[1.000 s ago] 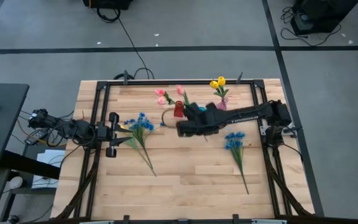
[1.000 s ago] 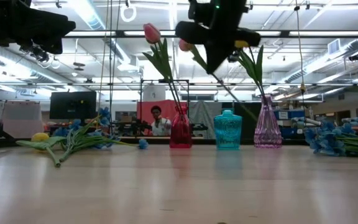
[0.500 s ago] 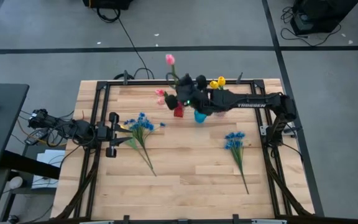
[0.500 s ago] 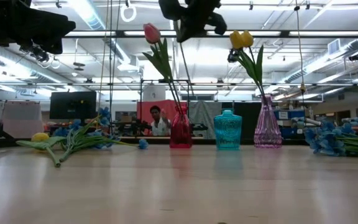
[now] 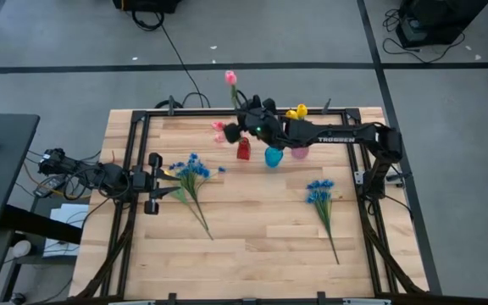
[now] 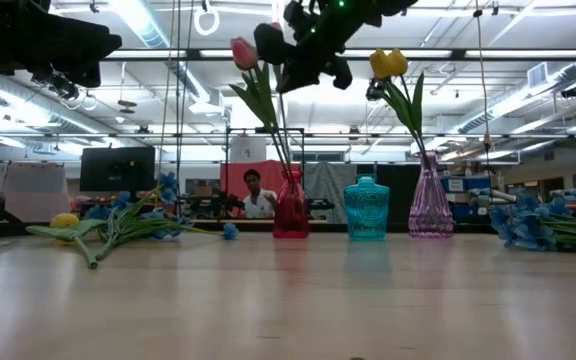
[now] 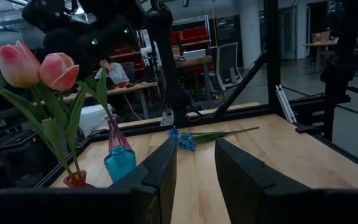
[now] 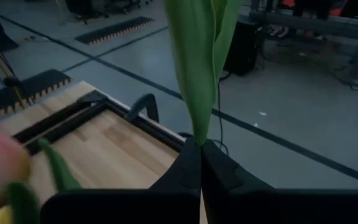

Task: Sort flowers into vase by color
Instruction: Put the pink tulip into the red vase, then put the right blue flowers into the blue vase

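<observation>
My right gripper (image 5: 246, 121) hangs high over the red vase (image 5: 243, 151) at the far side, shut on a pink tulip (image 5: 230, 78) whose blossom stands above it. Two other pink tulips (image 7: 18, 62) stand with their stems in the red vase (image 6: 290, 214). Yellow tulips (image 6: 388, 63) stand in the purple vase (image 6: 430, 206), and the teal vase (image 6: 367, 210) sits between the two. Blue sprays lie on the table at left (image 5: 191, 172) and right (image 5: 320, 193). My left gripper (image 7: 194, 168) waits open at the left edge, beside the left spray. My right gripper pinches the held tulip's green stem and leaf (image 8: 199, 134) between its two fingers (image 8: 216, 171), which lie across the stem. The tulip is lifted clear of the table and stands nearly upright. Its lower stem (image 6: 287, 120) runs down toward the red vase's neck; whether it enters cannot be told.
A black frame (image 5: 134, 152) borders the tabletop on the left, far and right sides. A yellow blossom (image 6: 65, 220) lies by the left blue spray. The near half of the table (image 5: 252, 246) holds only the sprays' stems. A person sits in the room behind the vases.
My right gripper has risen and swung from over the table's middle toward the far edge, staying shut on the pink tulip. The tulip has tipped from slanted to nearly upright, its blossom now beyond the far edge. The teal vase has come out from under the arm.
</observation>
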Robot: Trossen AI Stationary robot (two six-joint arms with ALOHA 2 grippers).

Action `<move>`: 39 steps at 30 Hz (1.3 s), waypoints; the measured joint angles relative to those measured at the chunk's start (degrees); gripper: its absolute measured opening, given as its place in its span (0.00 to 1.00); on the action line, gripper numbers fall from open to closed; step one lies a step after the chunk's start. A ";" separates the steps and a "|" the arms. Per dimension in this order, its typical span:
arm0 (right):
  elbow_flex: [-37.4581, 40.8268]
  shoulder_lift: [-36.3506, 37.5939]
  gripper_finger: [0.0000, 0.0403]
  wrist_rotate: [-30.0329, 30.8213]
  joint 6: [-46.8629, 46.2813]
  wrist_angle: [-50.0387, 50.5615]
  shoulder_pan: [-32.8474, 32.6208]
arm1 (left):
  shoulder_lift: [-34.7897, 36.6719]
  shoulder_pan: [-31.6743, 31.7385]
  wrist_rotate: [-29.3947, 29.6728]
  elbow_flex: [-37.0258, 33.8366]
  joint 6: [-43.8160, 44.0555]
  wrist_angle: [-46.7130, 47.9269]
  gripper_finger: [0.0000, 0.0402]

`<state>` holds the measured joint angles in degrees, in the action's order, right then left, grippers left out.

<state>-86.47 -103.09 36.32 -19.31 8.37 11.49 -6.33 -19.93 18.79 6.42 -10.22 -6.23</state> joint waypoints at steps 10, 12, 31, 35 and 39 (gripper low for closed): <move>4.51 0.11 0.03 0.02 0.00 -1.94 -1.21 | 0.00 0.00 0.00 0.00 0.00 0.05 0.29; 5.50 0.11 0.05 -0.02 0.00 -1.88 -1.42 | 0.00 -0.01 0.00 0.00 0.00 0.11 0.29; 6.88 5.88 0.33 -4.57 -10.16 16.58 -7.72 | 0.00 -0.01 0.02 0.00 -0.32 1.00 0.29; 6.79 7.30 0.32 -8.91 -21.54 26.74 -12.65 | 0.00 0.01 0.02 0.00 -0.59 0.92 0.29; 6.83 6.54 0.30 -17.42 -35.54 39.46 -17.52 | 0.00 -0.01 0.02 0.00 -0.53 0.22 0.29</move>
<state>-79.64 -96.55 18.90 -54.85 47.82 -6.03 -6.33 -19.94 18.81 6.42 -10.75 -6.02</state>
